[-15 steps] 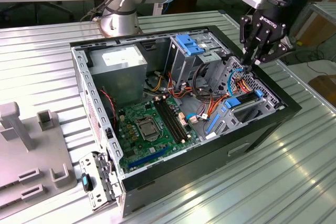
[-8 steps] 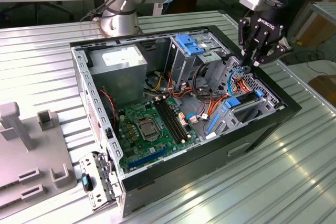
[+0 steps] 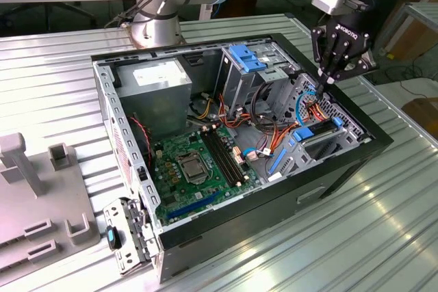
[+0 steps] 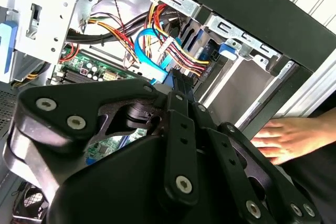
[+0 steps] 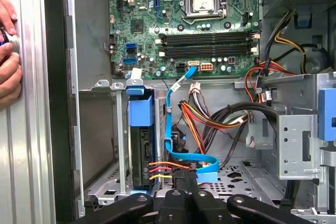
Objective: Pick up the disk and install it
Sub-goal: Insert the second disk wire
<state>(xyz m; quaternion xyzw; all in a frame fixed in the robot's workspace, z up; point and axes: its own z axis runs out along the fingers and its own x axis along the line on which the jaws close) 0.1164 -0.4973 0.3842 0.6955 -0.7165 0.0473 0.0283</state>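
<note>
The disk (image 3: pixel 318 133), a dark drive in a bright blue carrier, sits in the lower bay of the open computer case (image 3: pixel 274 203), near the exterior view's right. In the first wrist view the disk (image 5: pixel 140 148) stands on edge in its slot, with red, orange and yellow wires at its end. My gripper (image 3: pixel 326 80) hangs above the case close to that bay, its fingers shut together with nothing between them. It also appears in the first wrist view as my gripper (image 5: pixel 184 184) and in the second wrist view as my gripper (image 4: pixel 176 85), over a bundle of cables.
A person's hand (image 5: pixel 8 51) rests on the table outside the case wall, also seen as the hand (image 4: pixel 291 137). A fixed blue bracket (image 3: pixel 248 57) tops the grey drive cage. A blue flat cable (image 5: pixel 170 129) loops beside the disk. A motherboard (image 3: pixel 198 158), a power supply (image 3: pixel 154 80) and a grey fixture (image 3: pixel 41 196) are nearby.
</note>
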